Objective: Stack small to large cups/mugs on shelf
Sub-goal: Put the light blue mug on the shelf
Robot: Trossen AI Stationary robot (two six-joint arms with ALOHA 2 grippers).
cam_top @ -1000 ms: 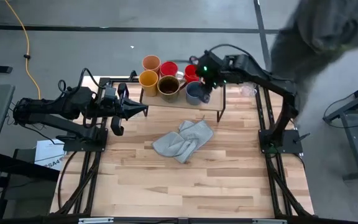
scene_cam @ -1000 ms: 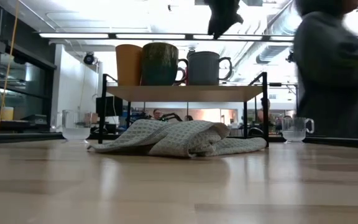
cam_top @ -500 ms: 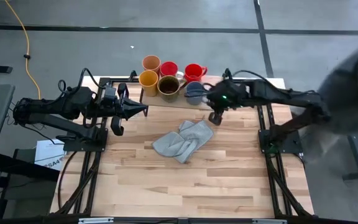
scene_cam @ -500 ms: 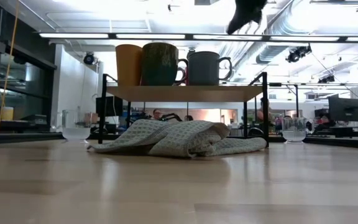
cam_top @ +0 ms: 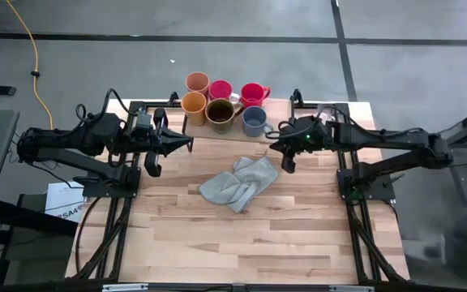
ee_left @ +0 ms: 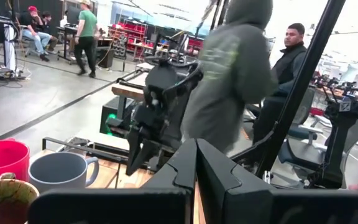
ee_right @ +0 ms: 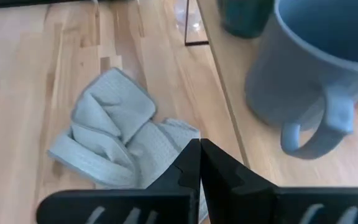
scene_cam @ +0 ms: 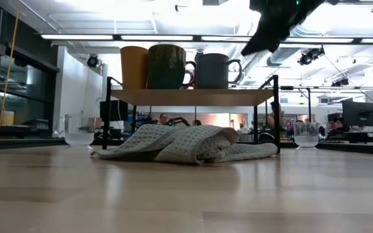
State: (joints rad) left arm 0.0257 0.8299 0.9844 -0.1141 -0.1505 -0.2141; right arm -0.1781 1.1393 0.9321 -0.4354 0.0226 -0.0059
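Six opaque vessels counted on shelf (cam_top: 276,135) in high view: peach-orange tumbler (cam_top: 197,82), two red mugs (cam_top: 220,89) (cam_top: 252,92) along far row; yellow mug (cam_top: 193,102), brown mug (cam_top: 220,110), grey-blue mug (cam_top: 254,120) along near row. All upright, packed close, none nested.

Two clear glass cups not on shelf: one (scene_cam: 306,134) standing on tabletop past one shelf end in low view, other (scene_cam: 79,131) past opposite end.

Right gripper (cam_top: 285,147) just beside shelf end nearest grey-blue mug, above tabletop, apart from mug. Fingers closed tip to tip in right wrist view, nothing held. Left gripper (cam_top: 183,144) parked near opposite shelf end, fingers together in left wrist view, empty.

Grey cloth (cam_top: 239,182) crumpled on tabletop in front of shelf, untouched by either arm.

Progress estimate: bulk of placement done, six of eight up. Remaining: both glass cups to fetch and set on shelf. Size ordering along rows not confirmable from these views; possibly needs rearranging.
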